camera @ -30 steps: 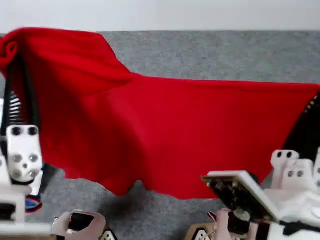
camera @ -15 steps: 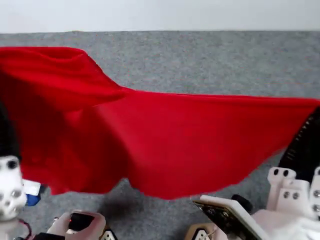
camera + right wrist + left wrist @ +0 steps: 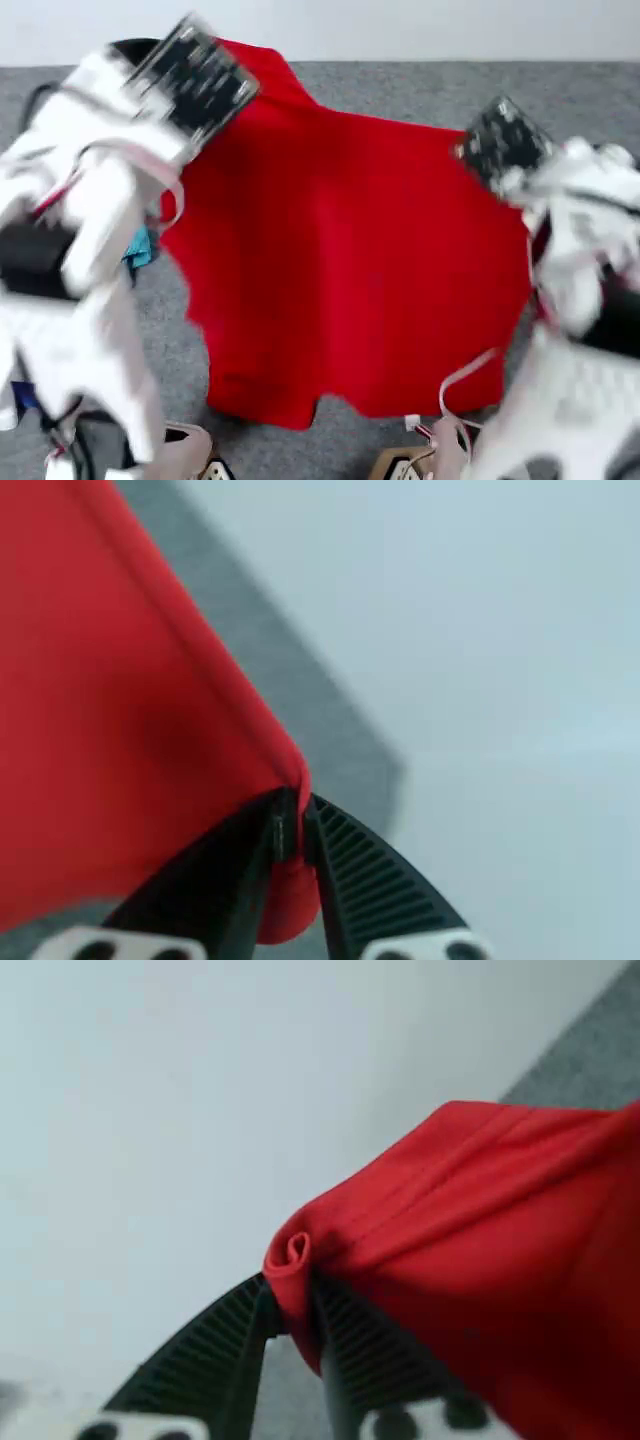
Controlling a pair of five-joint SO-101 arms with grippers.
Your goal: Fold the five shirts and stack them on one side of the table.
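Pinching the red shirt (image 3: 350,270) tight, the left gripper (image 3: 292,1295) and the right gripper (image 3: 295,815) are both closed on its cloth, stretched between them over the grey table (image 3: 400,90).

What looks like a robotics lab bench: two white robot arms (image 3: 90,230) with bare circuit boards (image 3: 195,75) and loose cables (image 3: 465,375) work over a grey felt-covered table (image 3: 400,100), with a plain white wall (image 3: 400,30) at the far side.
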